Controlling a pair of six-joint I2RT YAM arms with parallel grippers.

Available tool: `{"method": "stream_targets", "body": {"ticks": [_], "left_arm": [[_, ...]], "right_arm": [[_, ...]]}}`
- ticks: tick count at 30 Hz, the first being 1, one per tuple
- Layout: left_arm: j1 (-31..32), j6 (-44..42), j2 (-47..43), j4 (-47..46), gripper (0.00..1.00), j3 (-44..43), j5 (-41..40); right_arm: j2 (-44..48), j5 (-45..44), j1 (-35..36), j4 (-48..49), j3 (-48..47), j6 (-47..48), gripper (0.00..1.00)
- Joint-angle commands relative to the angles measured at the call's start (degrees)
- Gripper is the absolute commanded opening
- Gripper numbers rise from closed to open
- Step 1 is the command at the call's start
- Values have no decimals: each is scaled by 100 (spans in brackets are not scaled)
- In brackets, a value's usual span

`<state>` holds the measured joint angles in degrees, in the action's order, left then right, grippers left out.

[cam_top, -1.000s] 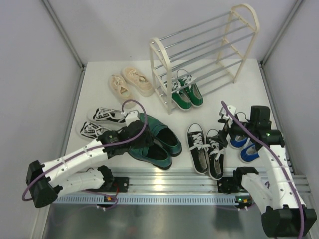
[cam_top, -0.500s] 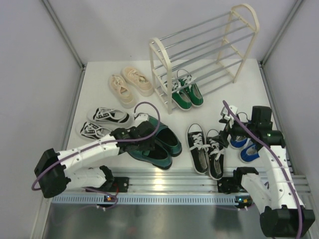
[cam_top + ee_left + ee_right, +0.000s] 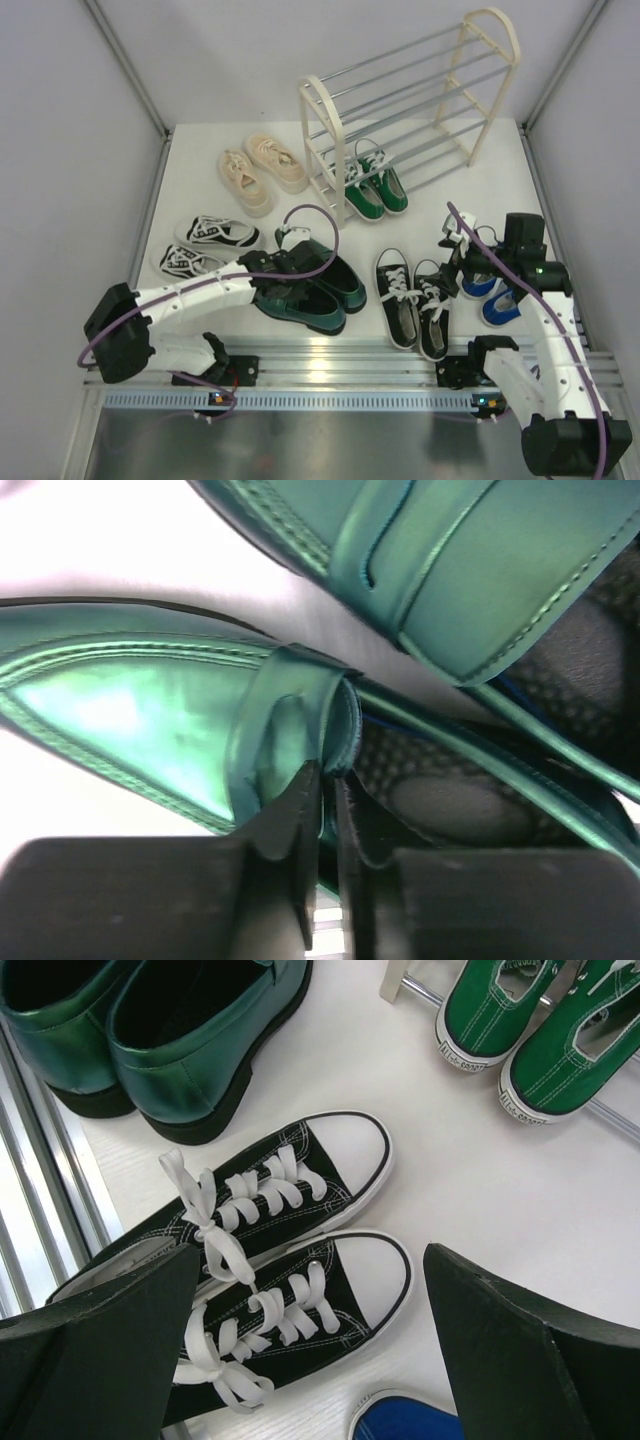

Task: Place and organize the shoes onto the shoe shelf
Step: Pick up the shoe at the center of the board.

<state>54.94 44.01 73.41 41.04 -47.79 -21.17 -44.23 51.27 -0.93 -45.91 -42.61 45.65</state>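
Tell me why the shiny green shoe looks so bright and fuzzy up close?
Left wrist view: the camera sits very close, so the glossy dark green loafer shows a bright glare patch on its toe, and the left gripper pinching it looks blurred. Right wrist view: the black white-laced canvas sneakers are sharp.

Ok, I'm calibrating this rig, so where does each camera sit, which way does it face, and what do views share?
Top external: above and behind the bases, looking down on the white table, cream-framed shoe shelf, left arm and right arm.
Left wrist: on the left arm, close above the glossy dark green loafers; the left gripper pinches one upper.
Right wrist: facing down at black white-laced canvas sneakers, between the open right gripper fingers.
Shared: the loafers show in all three.
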Motion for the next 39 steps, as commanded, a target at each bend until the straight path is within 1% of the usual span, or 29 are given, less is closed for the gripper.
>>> {"method": "stream_targets", "body": {"ticks": [1,2,8,12,13,15,16,18,19,20,21,22,24,27,29,32,33,35,36,39], "left_arm": [[-97,-226,-265,317,11,-90,-687],[-97,-313,-405,317,0,-99,-687],[-88,-700,-1020,344,0,-257,-529],[-88,-894,-1355,379,0,-450,-266],[-88,-929,-1408,422,0,-555,-178],[-88,-1008,-1548,458,0,-661,59],[-88,-1008,-1592,467,0,-705,165],[-88,-974,-1680,458,0,-863,358],[-88,-947,-1689,467,0,-916,550],[-88,-868,-1672,458,0,-1056,674],[-88,-824,-1646,458,0,-1135,745],[-80,-789,-1602,458,0,-1214,920],[-62,-692,-1453,458,0,-1460,1035],[-18,-569,-1277,458,0,-1758,1167],[17,-508,-1197,449,0,-1900,1264],[61,-437,-1066,458,0,-2137,1343],[78,-411,-1030,458,0,-2190,1352],[122,-341,-899,449,0,-2331,1370],[140,-306,-829,449,0,-2375,1361],[228,-200,-547,449,0,-2568,1221]], "right_arm": [[2,296,-65,21,-2,181,94],[2,305,-65,12,-2,181,94],[19,445,-65,-111,-10,304,94],[20,788,-57,-497,-54,734,94],[11,875,-65,-620,-72,1083,94],[-50,1139,-65,-1164,-186,1559,94],[-68,1218,-65,-1436,-238,2162,94],[-208,1421,-57,-2217,-475,2850,95],[-270,1456,-39,-2481,-563,3549,96],[-349,1500,-13,-2719,-782,3826,96],[-550,1509,31,-3226,-914,4072,96],[-656,1492,284,-3483,-1055,4571,96],[-928,1439,522,-3976,-1459,4821,95],[-1026,1386,1162,-3909,-1864,4586,95],[-983,1299,1436,-3751,-2084,4331,94],[-895,1105,2034,-3224,-2330,3602,94],[-877,1044,2357,-3083,-2392,3217,94],[-877,851,2719,-2714,-2550,2899,93],[-886,789,3034,-2626,-2585,2697,93],[-1087,841,3186,-2747,-2858,2791,92]]}}
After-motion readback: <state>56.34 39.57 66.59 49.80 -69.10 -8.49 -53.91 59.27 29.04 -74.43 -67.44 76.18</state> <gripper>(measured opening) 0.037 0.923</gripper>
